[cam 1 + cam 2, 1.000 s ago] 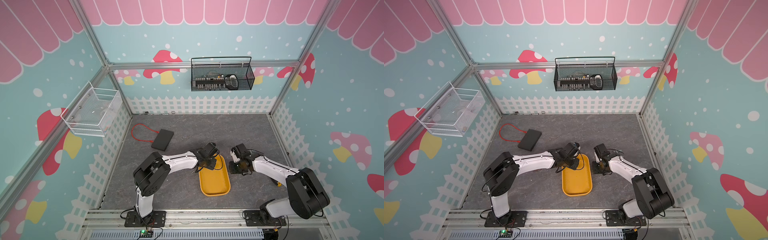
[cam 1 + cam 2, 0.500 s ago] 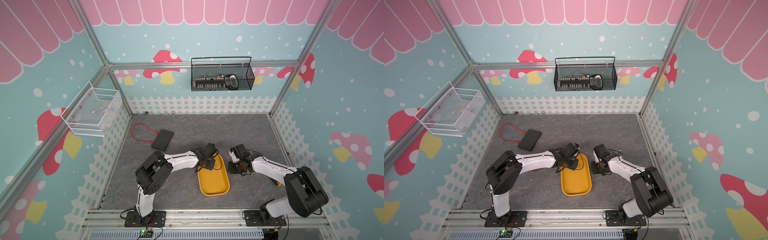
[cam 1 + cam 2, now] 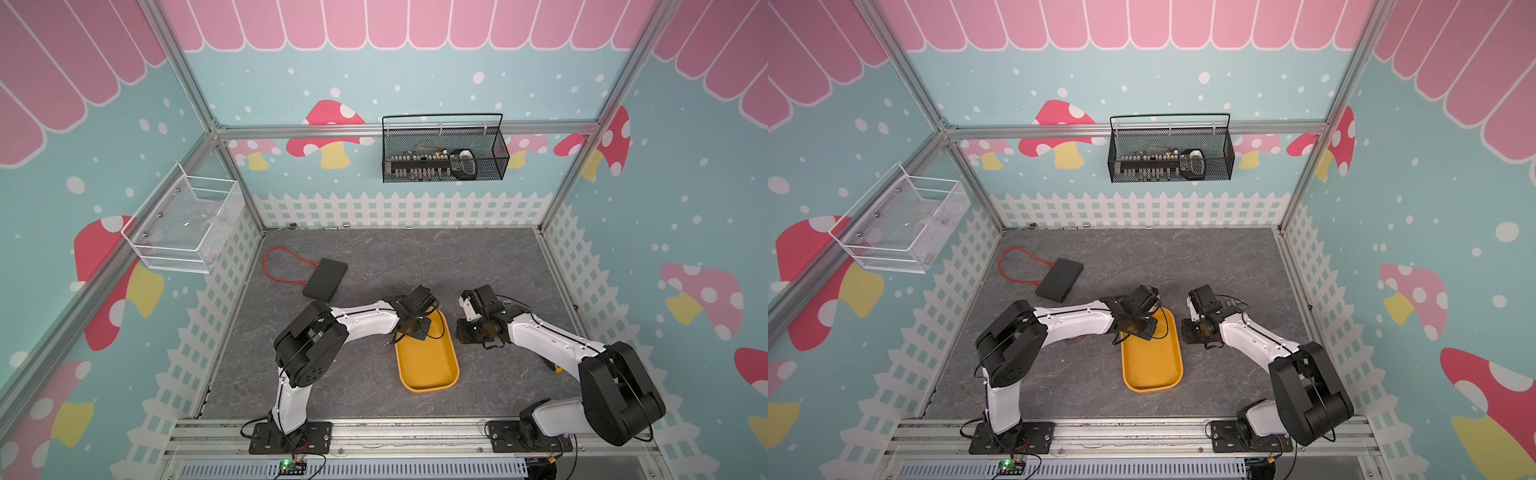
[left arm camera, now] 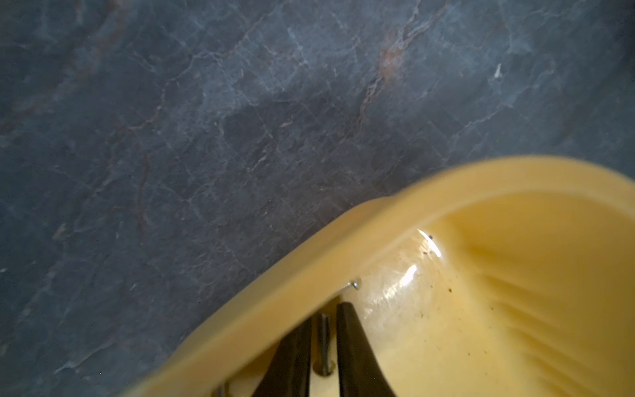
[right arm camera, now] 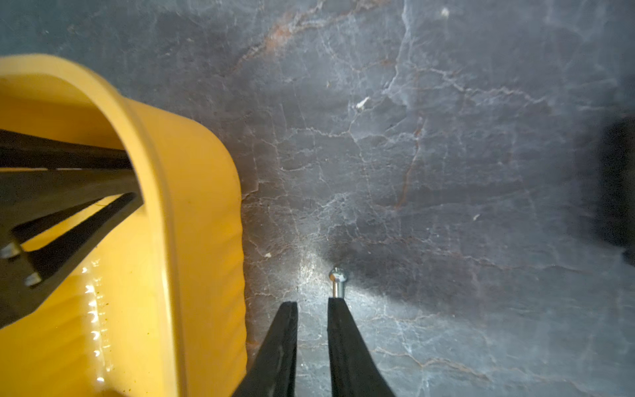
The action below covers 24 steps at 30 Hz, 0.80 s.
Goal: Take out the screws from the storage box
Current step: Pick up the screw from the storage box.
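The yellow-orange storage box (image 3: 428, 365) lies on the grey table between my two arms in both top views. My left gripper (image 4: 324, 312) reaches into its far end, closing around a thin grey screw (image 4: 323, 343) lying on the box floor. Another screw (image 4: 355, 284) rests against the box wall (image 4: 309, 261). My right gripper (image 5: 312, 302) hangs low over the table just right of the box (image 5: 192, 206). It is open, with nothing between its fingers. One silver screw (image 5: 338, 278) lies on the table at the tip of one finger.
A flat black box (image 3: 325, 279) with a red cable (image 3: 282, 266) lies at the table's back left. A black wire basket (image 3: 444, 153) hangs on the back wall and a white wire basket (image 3: 183, 224) on the left wall. White fence panels border the table.
The left gripper's jaws have narrowed around the screw inside the box. The right gripper's jaws have parted a little. Both arms have hardly moved.
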Tool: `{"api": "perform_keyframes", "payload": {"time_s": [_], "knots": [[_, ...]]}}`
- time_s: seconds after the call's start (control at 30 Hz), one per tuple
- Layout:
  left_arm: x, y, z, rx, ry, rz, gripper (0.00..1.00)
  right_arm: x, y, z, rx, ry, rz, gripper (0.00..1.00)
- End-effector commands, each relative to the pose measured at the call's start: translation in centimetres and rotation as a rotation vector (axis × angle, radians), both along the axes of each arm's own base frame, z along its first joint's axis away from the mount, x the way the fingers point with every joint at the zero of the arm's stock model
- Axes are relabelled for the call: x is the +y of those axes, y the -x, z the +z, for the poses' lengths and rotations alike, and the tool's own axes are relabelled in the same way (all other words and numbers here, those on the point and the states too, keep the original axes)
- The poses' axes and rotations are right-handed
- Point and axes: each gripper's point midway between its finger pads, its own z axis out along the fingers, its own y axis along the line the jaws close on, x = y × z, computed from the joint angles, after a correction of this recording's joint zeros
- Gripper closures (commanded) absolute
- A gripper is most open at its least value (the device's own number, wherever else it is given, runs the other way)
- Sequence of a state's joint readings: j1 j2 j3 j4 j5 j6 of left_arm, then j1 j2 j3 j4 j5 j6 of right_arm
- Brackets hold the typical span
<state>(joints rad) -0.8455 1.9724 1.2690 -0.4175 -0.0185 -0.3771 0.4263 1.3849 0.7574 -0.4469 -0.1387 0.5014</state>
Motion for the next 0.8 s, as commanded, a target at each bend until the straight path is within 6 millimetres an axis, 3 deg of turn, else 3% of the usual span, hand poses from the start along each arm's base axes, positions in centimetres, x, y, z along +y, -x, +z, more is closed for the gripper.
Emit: {"api": "perform_keyframes", "payload": {"time_s": [0.0, 0.13, 0.23, 0.43, 0.53, 0.63, 0.77], "knots": [[1.6, 1.9, -3.1, 0.109, -0.083, -0.012, 0.93, 0.0, -1.0, 2.7, -0.061, -0.005, -0.004, 0.76], [1.8, 2.2, -3.1, 0.124, -0.096, -0.016, 1.00, 0.0, -1.5, 5.0, -0.103, -0.015, -0.011, 0.75], [1.1, 2.2, -1.6, 0.116, -0.059, -0.021, 1.00, 0.7, -2.0, 7.2, -0.146, -0.053, 0.001, 0.75], [-1.3, 0.8, 6.8, 0.010, 0.121, -0.017, 1.00, 3.1, -3.1, 12.5, -0.293, -0.192, 0.087, 0.77], [-1.5, 0.3, 10.5, -0.033, 0.195, -0.011, 1.00, 3.7, -3.3, 13.5, -0.302, -0.222, 0.099, 0.78], [-0.1, 0.0, 12.6, -0.054, 0.235, 0.020, 1.00, 5.0, -2.9, 13.8, -0.281, -0.261, 0.117, 0.78], [4.2, -0.8, 13.7, -0.086, 0.238, 0.112, 1.00, 8.4, -1.8, 13.6, -0.235, -0.304, 0.161, 0.79]]}}
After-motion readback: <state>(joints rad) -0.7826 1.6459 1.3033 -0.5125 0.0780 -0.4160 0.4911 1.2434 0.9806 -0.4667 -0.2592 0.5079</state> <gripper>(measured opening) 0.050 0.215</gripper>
